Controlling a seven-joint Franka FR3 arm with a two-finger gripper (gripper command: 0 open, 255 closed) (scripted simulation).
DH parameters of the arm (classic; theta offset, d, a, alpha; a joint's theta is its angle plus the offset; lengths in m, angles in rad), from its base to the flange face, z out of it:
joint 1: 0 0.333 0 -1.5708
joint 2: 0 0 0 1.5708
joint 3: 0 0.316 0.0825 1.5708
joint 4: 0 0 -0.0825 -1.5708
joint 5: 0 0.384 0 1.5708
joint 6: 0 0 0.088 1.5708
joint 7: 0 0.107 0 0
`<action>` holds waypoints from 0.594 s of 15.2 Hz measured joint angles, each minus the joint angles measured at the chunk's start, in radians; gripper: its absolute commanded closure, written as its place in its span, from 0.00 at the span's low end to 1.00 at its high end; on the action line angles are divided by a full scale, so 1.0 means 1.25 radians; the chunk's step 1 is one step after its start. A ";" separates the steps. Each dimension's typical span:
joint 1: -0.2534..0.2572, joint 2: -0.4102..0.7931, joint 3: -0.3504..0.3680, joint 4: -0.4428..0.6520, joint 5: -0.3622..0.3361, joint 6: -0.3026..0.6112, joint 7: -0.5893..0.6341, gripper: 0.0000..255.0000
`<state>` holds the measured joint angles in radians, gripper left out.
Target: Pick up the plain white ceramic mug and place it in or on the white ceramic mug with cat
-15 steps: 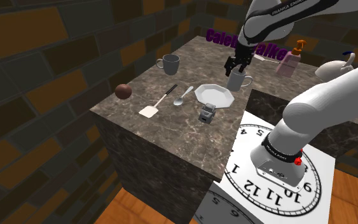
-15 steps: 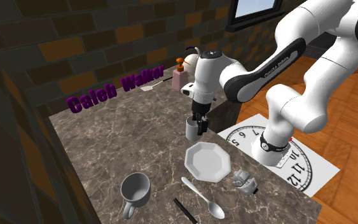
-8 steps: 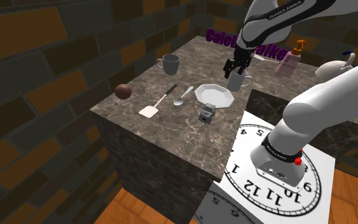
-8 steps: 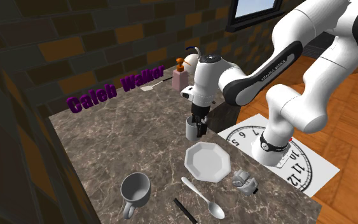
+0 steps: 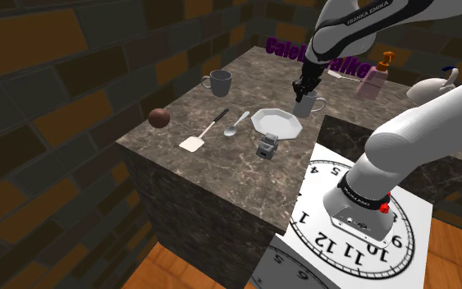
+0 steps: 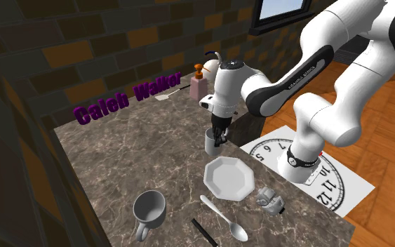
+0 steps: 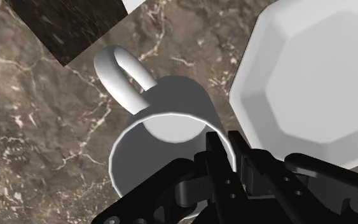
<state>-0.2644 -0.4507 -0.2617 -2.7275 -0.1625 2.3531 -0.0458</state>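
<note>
The gripper (image 7: 228,153) is clamping the rim wall of the white mug (image 7: 171,124), one finger inside and one outside. The mug is standing upright just beside the octagonal plate (image 7: 311,83), its long axis vertical and its mouth up. Its handle is pointing away from the plate.

You see dark brick walls (image 5: 48,57), a marble-topped counter (image 6: 118,161), an orange wood floor (image 6: 391,153) and a window (image 6: 281,10).
</note>
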 measured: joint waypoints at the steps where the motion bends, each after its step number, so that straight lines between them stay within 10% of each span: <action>1: 0.000 0.000 0.000 0.000 0.000 0.000 0.000 1.00; 9: -0.001 -0.032 0.006 0.025 0.001 -0.056 0.000 1.00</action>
<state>-0.2659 -0.4906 -0.2541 -2.6968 -0.1607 2.2833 -0.0457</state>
